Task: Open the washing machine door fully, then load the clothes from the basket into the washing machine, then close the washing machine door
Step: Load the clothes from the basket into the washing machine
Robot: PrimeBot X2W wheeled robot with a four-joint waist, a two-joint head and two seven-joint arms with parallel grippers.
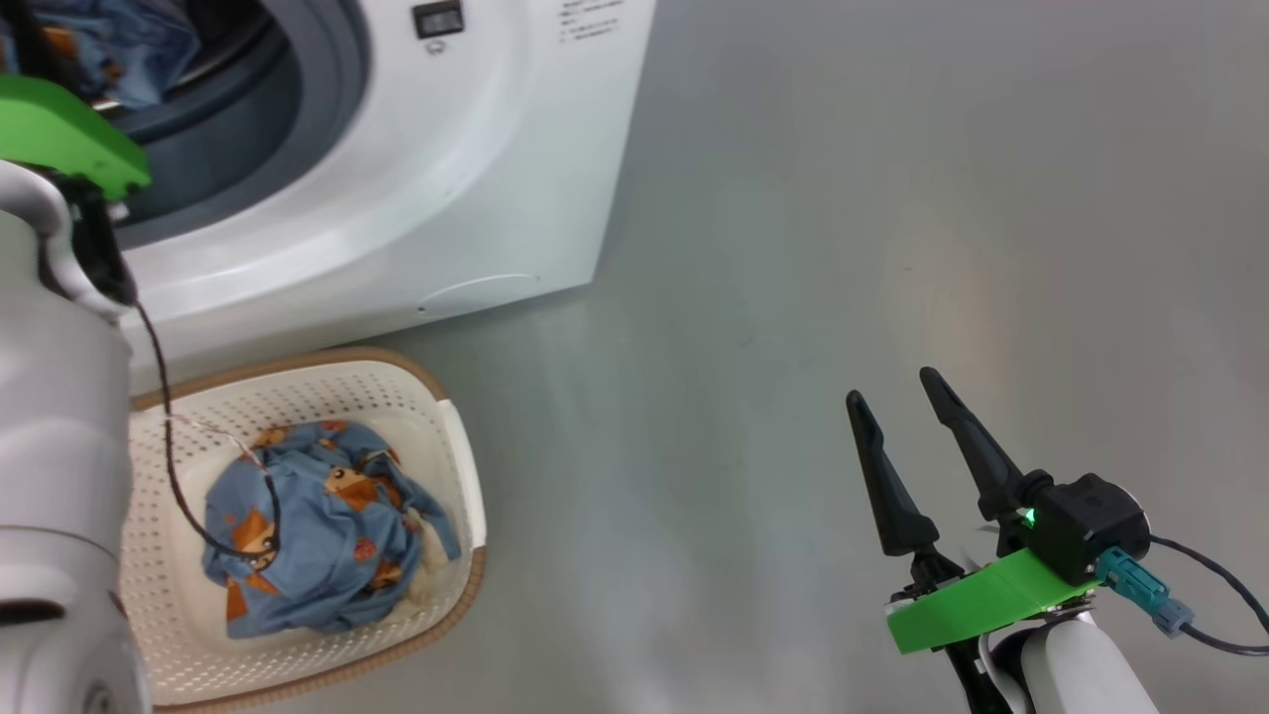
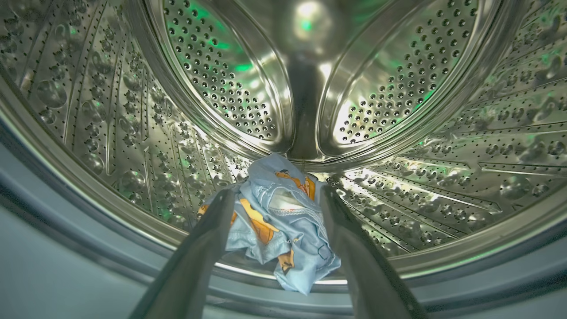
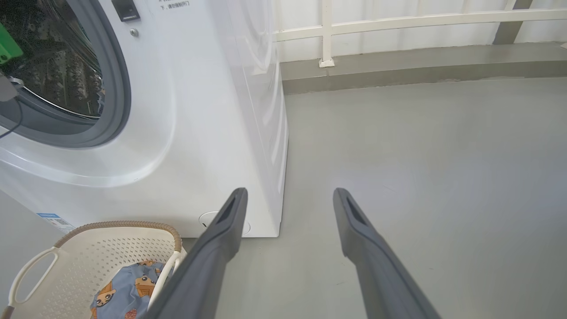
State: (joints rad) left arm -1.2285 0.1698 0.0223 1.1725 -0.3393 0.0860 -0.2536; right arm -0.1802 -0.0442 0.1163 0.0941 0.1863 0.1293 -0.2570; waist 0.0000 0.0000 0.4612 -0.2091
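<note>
Lying in drum (image 2: 110,110), garment (image 2: 283,221) between wide left pincer (image 2: 278,192), right pincer (image 1: 892,386) wide above floor (image 1: 793,198)

White forearms (image 1: 59,446), green brackets (image 1: 981,600), black cables (image 1: 173,466), dark two-fingered tools (image 1: 892,387)

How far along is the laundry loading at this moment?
Done: the washing machine stands open and one blue garment lies in the drum. In hand: the left gripper, open, flanks it inside the drum. Left: the garment in the basket, then shutting the door. The right gripper hangs open above the floor.
</note>
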